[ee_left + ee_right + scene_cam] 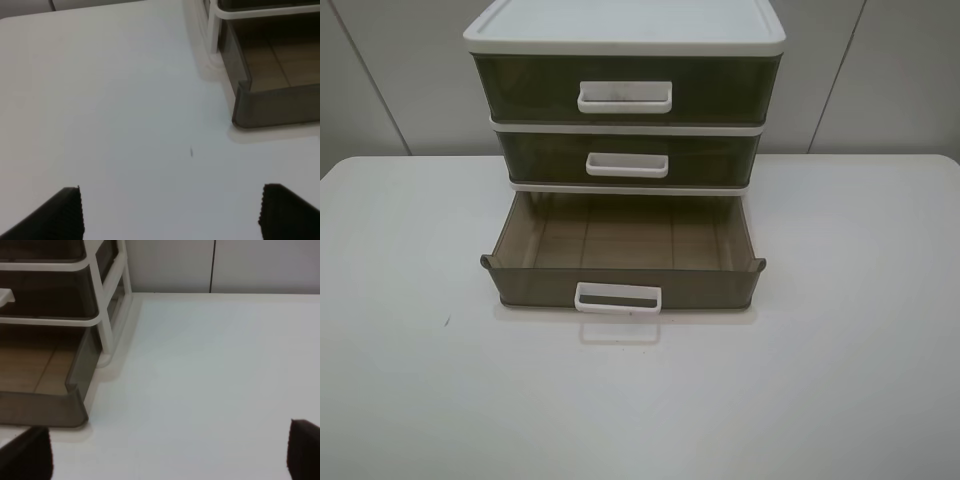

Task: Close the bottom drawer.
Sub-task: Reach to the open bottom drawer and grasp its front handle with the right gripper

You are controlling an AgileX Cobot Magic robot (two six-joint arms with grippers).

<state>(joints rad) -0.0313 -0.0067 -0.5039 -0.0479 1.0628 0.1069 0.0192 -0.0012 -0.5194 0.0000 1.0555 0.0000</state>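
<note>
The bottom drawer is pulled out toward the table's front, smoky brown-grey and empty, with a white loop handle. It belongs to a three-drawer unit with a white frame; the middle drawer and top drawer are shut. The drawer's corner shows in the left wrist view and in the right wrist view. My left gripper is open over bare table, short of the drawer's left front corner. My right gripper is open, near the drawer's right front corner. Neither arm shows in the high view.
The white table carries the unit at its back middle. A small dark speck lies on the table to the left of the drawer, also in the left wrist view. A grey panelled wall stands behind.
</note>
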